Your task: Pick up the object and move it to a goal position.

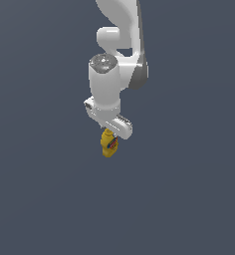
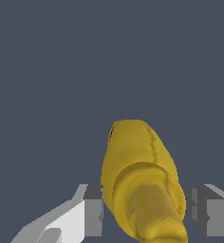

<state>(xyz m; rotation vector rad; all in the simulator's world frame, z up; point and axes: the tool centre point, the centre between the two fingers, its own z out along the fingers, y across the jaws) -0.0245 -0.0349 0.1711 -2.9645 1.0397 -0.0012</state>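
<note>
Plain dark-grey backdrop, no goal marker visible — yellow squeeze bottle (image 1: 109, 145) hanging nozzle-up, pinched between jaws of gripper (image 2: 147, 209), presumably for carrying.

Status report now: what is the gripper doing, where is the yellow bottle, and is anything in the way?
Gripper straddles the yellow bottle; fingers flank it, contact unclear. Bottle directly under the hand. Nothing else visible nearby.

White arm vertical, gripper (image 1: 111, 133) pointing down, fingers (image 2: 92, 216) apart.
</note>
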